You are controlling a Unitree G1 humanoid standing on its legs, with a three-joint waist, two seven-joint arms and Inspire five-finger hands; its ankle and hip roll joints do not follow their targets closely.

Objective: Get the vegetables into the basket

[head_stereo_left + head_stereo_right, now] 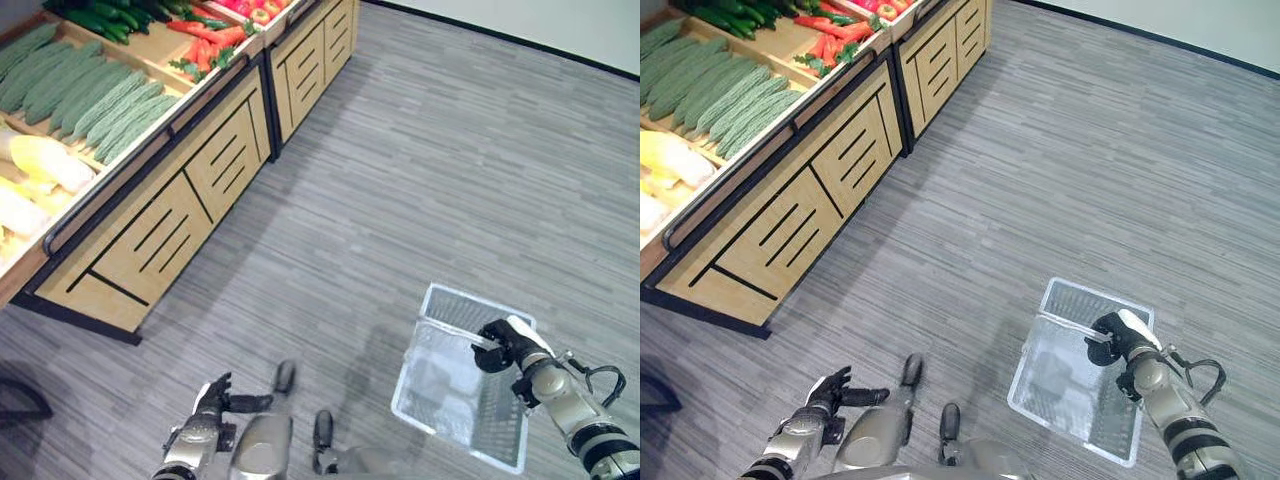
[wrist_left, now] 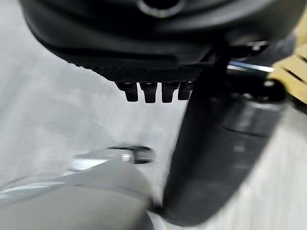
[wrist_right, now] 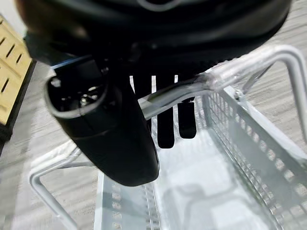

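Note:
A white plastic basket (image 1: 455, 300) hangs low over the floor at my right, with nothing inside. My right hand (image 1: 505, 345) is shut on its handle (image 3: 249, 64), the fingers (image 3: 165, 124) curled over the bar. The vegetables lie on the display stand at the far left: pale green bumpy gourds (image 1: 90, 95), red and orange carrots (image 1: 205, 45), dark green cucumbers (image 1: 110, 20) and pale yellow cabbages (image 1: 40, 160). My left hand (image 1: 213, 395) hangs low at my left side, open, with its fingers spread and holding nothing, well short of the stand.
The wooden display stand (image 1: 170, 220) has slatted cabinet fronts and a dark rail along its edge. A second cabinet (image 1: 315, 50) continues it further back. Grey striped floor (image 1: 420, 170) stretches between the stand and the basket.

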